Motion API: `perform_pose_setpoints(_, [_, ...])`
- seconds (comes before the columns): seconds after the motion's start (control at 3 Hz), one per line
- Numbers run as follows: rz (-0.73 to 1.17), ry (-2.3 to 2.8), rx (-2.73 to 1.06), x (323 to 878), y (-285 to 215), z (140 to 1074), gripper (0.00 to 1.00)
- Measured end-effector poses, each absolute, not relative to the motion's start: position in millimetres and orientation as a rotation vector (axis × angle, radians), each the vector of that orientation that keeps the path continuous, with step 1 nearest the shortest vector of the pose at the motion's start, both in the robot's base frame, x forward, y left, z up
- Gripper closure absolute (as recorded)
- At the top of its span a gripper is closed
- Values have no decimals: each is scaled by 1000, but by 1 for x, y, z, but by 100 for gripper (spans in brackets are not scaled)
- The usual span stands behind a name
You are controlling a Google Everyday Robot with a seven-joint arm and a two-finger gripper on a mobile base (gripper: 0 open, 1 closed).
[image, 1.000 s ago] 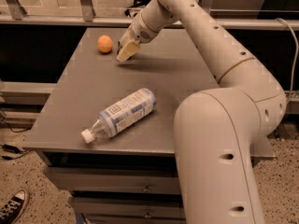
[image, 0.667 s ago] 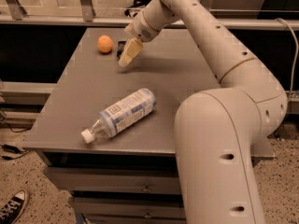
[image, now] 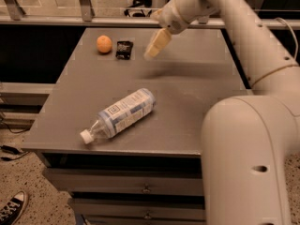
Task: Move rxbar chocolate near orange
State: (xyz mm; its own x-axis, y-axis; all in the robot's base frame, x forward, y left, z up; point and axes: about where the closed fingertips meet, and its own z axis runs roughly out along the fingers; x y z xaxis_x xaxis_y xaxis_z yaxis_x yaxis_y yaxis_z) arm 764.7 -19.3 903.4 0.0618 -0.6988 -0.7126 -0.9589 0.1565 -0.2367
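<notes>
A second ago the gripper (image: pixel 156 45) sat low over the spot just right of the orange (image: pixel 104 44). It has since lifted and swung right, and now hangs above the far middle of the counter (image: pixel 197 93), carrying nothing. Its jaws are wide open. The move has uncovered the chocolate bar (image: pixel 124 49), a small black wrapper lying flat on the counter just right of the orange, close to it but with a thin strip of counter between them. The orange and the bottle (image: pixel 123 113) lie where they were. The bottle rests on its side near the front, its white cap pointing to the near left corner. The counter is a plain grey top over drawers (image: pixel 140 186) with small pulls. The pale arm (image: pixel 243 36) reaches in from the right, its bulky base filling the near right. A metal rail (image: pixel 84 1) runs along the far edge. On the speckled floor (image: pixel 28 182) at near left is a dark shoe (image: pixel 10 209) with a white sole.
</notes>
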Motion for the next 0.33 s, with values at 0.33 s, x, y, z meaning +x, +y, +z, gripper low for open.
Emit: perform_pose_setpoints(0.33, [442,1702,-1573,762,-44,910,0])
